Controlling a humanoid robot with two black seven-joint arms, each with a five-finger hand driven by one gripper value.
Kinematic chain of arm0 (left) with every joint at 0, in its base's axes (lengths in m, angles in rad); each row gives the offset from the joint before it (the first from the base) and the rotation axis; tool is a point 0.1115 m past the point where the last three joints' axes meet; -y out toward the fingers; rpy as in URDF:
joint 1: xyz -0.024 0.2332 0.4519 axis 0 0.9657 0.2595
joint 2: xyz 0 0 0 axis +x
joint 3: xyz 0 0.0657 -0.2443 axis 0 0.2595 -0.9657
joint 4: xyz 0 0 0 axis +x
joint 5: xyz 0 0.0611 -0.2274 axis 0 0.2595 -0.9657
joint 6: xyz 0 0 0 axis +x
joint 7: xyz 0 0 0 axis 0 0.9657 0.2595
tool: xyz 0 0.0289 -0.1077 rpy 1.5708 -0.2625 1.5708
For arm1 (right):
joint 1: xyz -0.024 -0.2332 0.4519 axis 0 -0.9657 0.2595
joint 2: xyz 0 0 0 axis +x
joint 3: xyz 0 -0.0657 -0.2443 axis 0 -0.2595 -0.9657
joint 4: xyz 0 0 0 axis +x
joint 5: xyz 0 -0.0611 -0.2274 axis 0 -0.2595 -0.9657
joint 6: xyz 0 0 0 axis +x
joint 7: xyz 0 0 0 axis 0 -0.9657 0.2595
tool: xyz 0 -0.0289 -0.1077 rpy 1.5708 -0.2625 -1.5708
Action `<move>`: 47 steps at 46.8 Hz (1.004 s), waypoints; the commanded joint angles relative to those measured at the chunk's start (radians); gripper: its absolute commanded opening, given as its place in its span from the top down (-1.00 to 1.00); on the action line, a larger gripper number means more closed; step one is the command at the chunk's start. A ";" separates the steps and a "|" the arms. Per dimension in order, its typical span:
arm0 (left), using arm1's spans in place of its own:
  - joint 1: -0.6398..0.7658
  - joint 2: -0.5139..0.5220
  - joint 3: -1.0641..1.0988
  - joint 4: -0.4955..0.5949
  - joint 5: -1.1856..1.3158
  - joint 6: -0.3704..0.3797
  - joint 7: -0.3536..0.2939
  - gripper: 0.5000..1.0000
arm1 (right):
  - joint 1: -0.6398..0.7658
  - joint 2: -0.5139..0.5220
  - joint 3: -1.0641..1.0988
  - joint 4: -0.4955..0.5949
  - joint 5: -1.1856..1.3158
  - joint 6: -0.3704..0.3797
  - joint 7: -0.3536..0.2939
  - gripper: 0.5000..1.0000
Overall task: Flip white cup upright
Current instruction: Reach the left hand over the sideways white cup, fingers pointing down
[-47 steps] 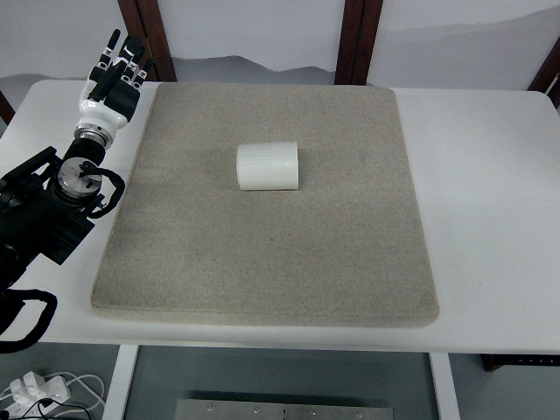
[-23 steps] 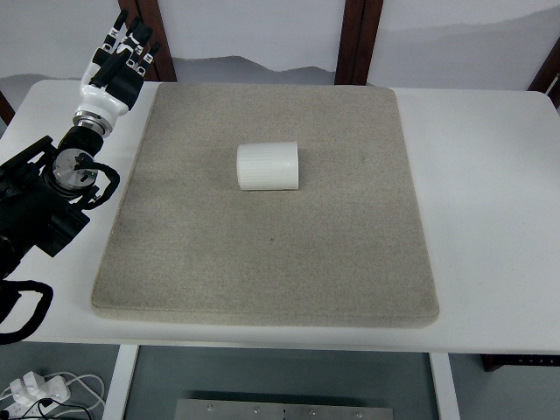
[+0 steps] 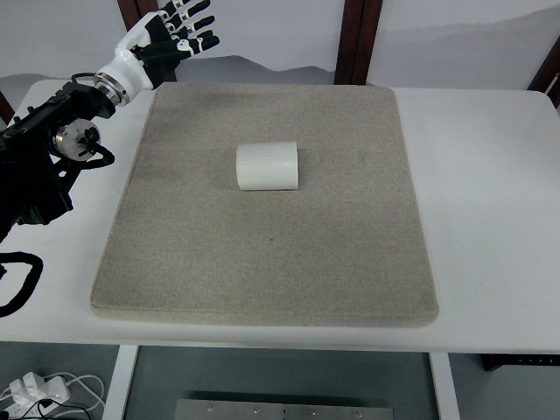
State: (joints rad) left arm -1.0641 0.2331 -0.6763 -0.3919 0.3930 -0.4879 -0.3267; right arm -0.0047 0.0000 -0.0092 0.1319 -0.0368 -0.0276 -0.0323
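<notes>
The left hand is raised over the far left corner of the grey mat, its black-and-white fingers spread apart and holding nothing, while its dark arm comes in along the left side of the mat over the white counter. The white cup lies on its side a little behind the middle of the mat (its ribbed wall facing up, its axis running left to right), well apart from the hand and to the right of it, with bare mat all around it.
</notes>
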 commanded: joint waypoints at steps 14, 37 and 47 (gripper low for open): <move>-0.002 0.064 0.115 -0.205 0.474 0.041 0.008 -0.97 | 0.000 0.000 0.000 0.000 0.000 0.000 0.000 -0.81; -0.260 0.095 0.532 -0.257 0.521 0.034 0.058 -0.97 | 0.000 0.000 0.000 0.000 0.000 0.000 0.000 -0.81; -0.333 0.094 0.554 -0.315 0.521 -0.037 0.207 -0.98 | 0.000 0.000 0.000 0.000 0.000 0.000 0.000 -0.81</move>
State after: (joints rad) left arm -1.3810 0.3272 -0.1232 -0.6860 0.9144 -0.5011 -0.1747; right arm -0.0047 0.0000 -0.0092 0.1319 -0.0368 -0.0276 -0.0322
